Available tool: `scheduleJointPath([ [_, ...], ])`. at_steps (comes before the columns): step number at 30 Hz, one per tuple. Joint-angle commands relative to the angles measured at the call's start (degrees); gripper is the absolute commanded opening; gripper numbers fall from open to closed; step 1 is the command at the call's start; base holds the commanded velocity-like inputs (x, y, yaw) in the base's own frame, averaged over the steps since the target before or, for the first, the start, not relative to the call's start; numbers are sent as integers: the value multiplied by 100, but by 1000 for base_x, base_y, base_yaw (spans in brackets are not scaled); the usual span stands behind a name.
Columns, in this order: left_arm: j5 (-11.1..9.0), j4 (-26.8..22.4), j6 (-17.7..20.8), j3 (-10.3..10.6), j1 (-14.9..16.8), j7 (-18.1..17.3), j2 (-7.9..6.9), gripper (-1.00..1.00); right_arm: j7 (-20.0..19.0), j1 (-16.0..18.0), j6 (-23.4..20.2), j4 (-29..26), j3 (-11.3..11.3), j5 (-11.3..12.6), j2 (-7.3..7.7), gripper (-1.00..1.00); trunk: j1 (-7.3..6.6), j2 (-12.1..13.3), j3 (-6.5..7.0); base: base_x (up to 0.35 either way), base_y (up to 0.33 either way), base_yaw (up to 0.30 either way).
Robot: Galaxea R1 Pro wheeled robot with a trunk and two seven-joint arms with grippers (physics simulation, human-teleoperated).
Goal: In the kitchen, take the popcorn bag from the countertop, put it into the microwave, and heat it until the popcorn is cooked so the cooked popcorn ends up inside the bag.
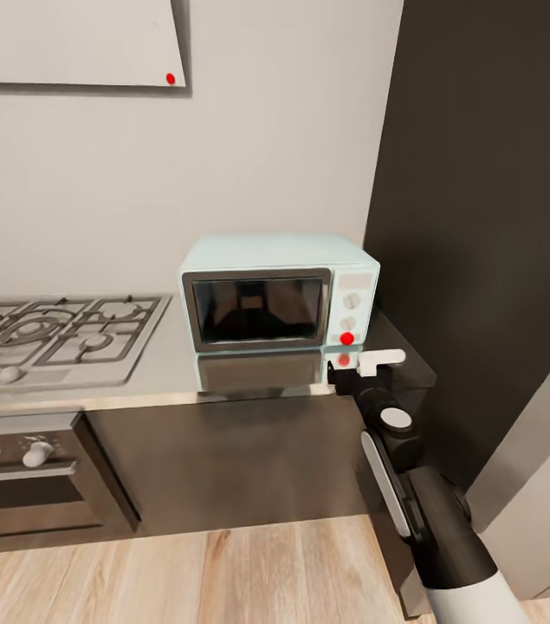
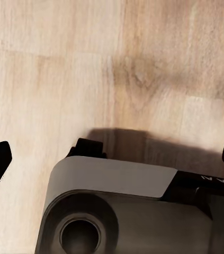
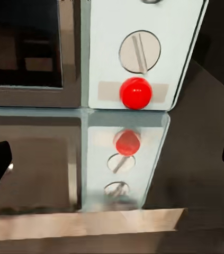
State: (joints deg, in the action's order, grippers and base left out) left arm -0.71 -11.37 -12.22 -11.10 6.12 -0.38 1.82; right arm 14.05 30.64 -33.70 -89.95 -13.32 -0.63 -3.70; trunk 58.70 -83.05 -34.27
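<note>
With the door shut, the microwave (image 1: 279, 293) stood on the countertop (image 1: 162, 368), its red indicator light (image 3: 135, 93) dead ahead of our right gripper (image 1: 363, 367), jaws spread wide and empty, the nearer arm.

The small pale-blue box microwave (image 1: 279, 290) stands on the long grey stone-like countertop (image 1: 166, 364), against the wall, right of the steel gas hob (image 1: 49, 334); the dark built-in oven (image 1: 28, 472) sits below the hob

countertop (image 1: 171, 368): grey, reflective | microwave (image 1: 276, 290) on it | gas hob (image 1: 49, 338) set in
</note>
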Motion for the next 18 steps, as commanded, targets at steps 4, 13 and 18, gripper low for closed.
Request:
scheduleJointPath([
  [4,-6,3,-17,-17,3,-6,2,100,28,3,-40,-5,-244,-7,5,100,3,-2,-5,338,0,0],
  [13,1,3,-17,3,3,-6,2,100,28,3,-33,-5,-245,-3,26,100,3,-2,-5,57,0,0],
  [18,1,3,-17,3,3,-6,2,100,9,3,-23,6,-207,10,45,100,3,-2,-5,0,0,0],
])
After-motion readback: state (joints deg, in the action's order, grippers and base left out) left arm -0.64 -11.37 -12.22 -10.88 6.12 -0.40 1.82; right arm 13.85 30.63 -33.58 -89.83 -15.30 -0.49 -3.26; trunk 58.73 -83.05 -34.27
